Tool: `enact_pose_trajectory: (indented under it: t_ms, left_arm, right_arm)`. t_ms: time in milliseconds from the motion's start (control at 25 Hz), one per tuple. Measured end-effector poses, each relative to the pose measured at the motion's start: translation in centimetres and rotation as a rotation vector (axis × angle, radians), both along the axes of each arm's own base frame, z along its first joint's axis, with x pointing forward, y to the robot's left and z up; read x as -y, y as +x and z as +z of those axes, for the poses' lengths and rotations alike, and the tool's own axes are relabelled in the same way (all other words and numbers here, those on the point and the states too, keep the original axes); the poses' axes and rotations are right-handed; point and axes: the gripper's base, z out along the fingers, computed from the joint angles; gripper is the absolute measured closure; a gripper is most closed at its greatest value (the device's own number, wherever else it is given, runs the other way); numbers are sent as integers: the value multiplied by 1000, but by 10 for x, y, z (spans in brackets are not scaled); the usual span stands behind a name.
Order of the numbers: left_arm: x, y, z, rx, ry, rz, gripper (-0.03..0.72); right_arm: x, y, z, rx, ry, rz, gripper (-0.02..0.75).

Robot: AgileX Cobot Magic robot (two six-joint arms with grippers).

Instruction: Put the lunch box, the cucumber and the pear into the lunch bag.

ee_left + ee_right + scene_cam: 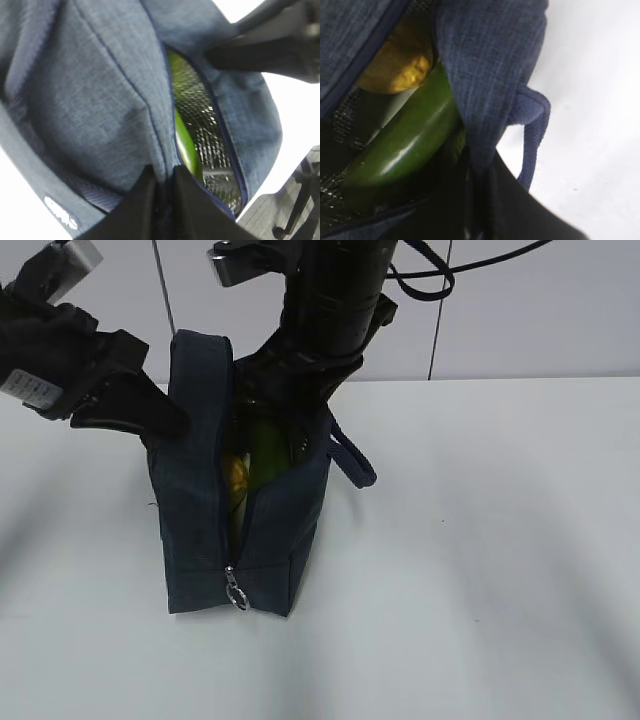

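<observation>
Bag stands upright on the table, zip run open down the front w/ the ring pull low near the base. Cucumber is inside, long axis running steeply up-down along the slot, leaning toward the right wall; pear sits beside it, deeper and to the left. Right gripper is closed on the bag's right rim, beside the cucumber, so the right arm is the nearer one by far; left gripper is outside, at the bag's upper left edge. In the left wrist view its fingers are closed on a fold of the bag fabric, apparently holding the opening apart, w/ cucumber and silver lining showing through the gap. Right wrist view shows cucumber lying diagonally, pear above it, handle loop hanging outside. Right jaws: shut — the dark fingers are mostly buried behind the bag wall, and they grip the fabric, not the cucumber. Lunch box not clearly visible anywhere; prob. under the fruit, but hidden. Judging by this, the next move turns on letting go of the bag w/o snagging the fabric.
</observation>
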Motion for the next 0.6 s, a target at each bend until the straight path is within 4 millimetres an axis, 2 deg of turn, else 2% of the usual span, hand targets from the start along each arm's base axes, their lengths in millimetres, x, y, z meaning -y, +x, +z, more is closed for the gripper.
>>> enact_pose_trajectory:
  t_ms: [160,320,600]
  left_arm:
    - [7,2,-5,-15,-12,-7,673]
    - [17,1,-7,-13,-14,-24,673]
    - [21,6,-3,15,-13,-26,673]
  right_arm:
    - [12,3,9,21,2,-26,733]
    - [26,11,9,20,1,-61,733]
    - [27,11,9,2,25,-58,733]
